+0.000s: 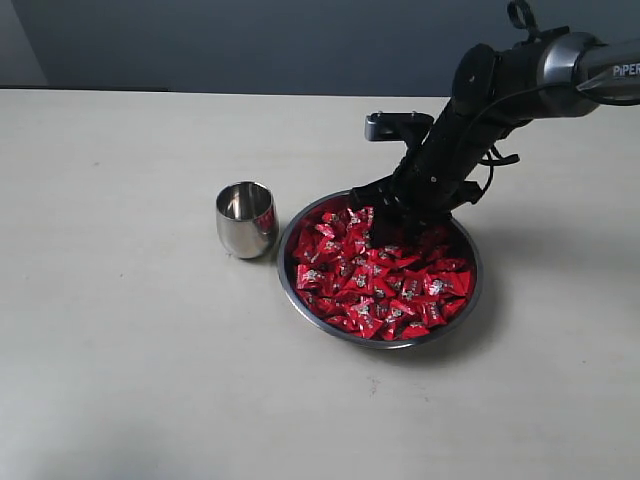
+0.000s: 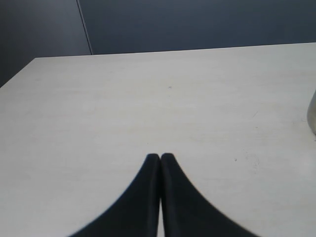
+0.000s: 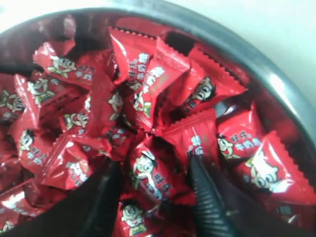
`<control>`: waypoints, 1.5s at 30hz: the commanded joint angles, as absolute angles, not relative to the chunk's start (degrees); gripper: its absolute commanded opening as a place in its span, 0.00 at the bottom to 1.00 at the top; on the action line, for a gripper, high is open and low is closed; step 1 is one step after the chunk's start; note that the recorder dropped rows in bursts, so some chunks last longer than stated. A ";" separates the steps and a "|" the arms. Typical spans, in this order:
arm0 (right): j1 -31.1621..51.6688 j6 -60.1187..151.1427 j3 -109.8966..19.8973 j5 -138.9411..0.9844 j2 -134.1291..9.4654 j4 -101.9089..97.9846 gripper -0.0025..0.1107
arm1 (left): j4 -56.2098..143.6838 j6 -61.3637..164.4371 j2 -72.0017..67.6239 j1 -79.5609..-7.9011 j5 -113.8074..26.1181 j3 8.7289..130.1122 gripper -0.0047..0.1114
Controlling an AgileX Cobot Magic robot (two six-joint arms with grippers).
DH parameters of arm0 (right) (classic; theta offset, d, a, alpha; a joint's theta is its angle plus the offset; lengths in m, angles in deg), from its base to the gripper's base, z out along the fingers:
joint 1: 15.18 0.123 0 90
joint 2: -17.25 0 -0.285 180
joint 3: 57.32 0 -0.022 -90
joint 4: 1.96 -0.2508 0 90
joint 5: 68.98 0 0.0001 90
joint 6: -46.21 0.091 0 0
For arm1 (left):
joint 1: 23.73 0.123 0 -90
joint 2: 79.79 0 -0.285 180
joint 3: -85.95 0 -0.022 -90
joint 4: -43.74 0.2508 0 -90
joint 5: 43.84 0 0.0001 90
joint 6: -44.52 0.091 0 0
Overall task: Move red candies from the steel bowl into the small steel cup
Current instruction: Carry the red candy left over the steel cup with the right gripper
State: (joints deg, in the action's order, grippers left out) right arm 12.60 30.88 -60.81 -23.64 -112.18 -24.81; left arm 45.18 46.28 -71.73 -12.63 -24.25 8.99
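Observation:
The steel bowl [image 1: 288, 280] sits right of centre on the table, heaped with red candies [image 1: 375, 290]. Just to its left the small steel cup [image 1: 246, 218] stands upright. My right gripper [image 1: 385, 235] reaches down into the far side of the bowl. In the right wrist view, the right gripper [image 3: 153, 163] is open, its fingers sunk into the pile on either side of one red candy [image 3: 150, 177], near the bowl's rim [image 3: 256, 54]. My left gripper [image 2: 160, 157] is shut over bare table, holding nothing, with a sliver of the cup [image 2: 312, 116] at the frame's edge.
The pale table [image 1: 130, 340] stretches wide to the left and in front of the bowl. A dark wall [image 1: 250, 45] runs along the table's far edge. The right arm [image 1: 520, 80] comes in from the upper right above the bowl.

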 commanded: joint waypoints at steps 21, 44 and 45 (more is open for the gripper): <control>12.81 33.32 -70.41 -18.04 -107.14 -19.35 0.06 | 45.29 46.20 -72.00 -13.01 -24.70 8.73 0.04; 26.34 28.20 -86.95 -22.50 -112.43 -30.31 0.06 | 45.29 46.20 -72.00 -13.01 -24.70 8.73 0.04; 26.60 28.20 -87.60 -22.18 -113.23 -30.22 0.06 | 45.29 46.20 -72.00 -13.01 -24.70 8.73 0.04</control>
